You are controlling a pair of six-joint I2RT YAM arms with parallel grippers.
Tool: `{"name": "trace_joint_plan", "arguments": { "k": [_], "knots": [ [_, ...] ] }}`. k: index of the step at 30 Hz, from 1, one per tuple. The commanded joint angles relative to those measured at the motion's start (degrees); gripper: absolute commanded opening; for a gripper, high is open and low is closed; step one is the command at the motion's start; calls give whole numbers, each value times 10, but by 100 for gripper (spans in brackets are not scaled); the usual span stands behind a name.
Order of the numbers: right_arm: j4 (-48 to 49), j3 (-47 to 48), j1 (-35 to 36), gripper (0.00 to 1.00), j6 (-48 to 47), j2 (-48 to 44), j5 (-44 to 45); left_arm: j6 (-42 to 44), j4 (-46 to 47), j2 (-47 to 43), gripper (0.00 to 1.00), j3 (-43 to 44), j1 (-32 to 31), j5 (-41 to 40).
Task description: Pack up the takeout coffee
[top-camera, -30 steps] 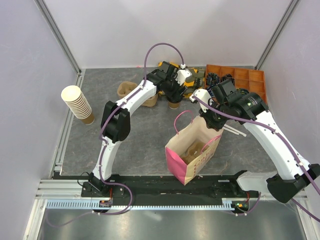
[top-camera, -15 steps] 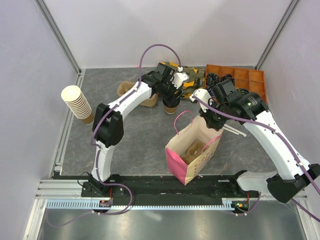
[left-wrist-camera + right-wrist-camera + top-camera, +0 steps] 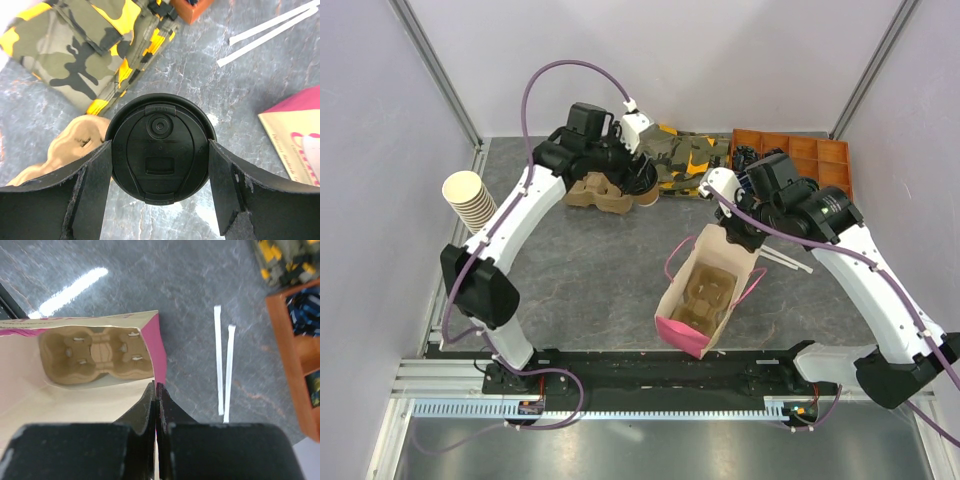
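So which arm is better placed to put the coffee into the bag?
Left: the left gripper clasps the takeout coffee, while the right gripper is shut on the bag rim, holding it open.

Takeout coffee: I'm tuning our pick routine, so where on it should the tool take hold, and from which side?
Take the takeout coffee across its round sides at the rim of the black lid, coming in at a slant from above, as the left tool does. It stands upright, so the top is free, and its round form probably gives two matching opposite faces.
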Motion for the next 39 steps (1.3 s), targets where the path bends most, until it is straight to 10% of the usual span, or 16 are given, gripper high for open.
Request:
{"name": "trace_joint_plan", "arguments": {
  "k": [1,39],
  "knots": [
    [34,37,10,0,-39,-8,-40,-38,25,-51,47,-25,4,35],
    [61,39,71,0,48,0,-31,-39,20,-372,48,-70,57,264]
  ]
}}
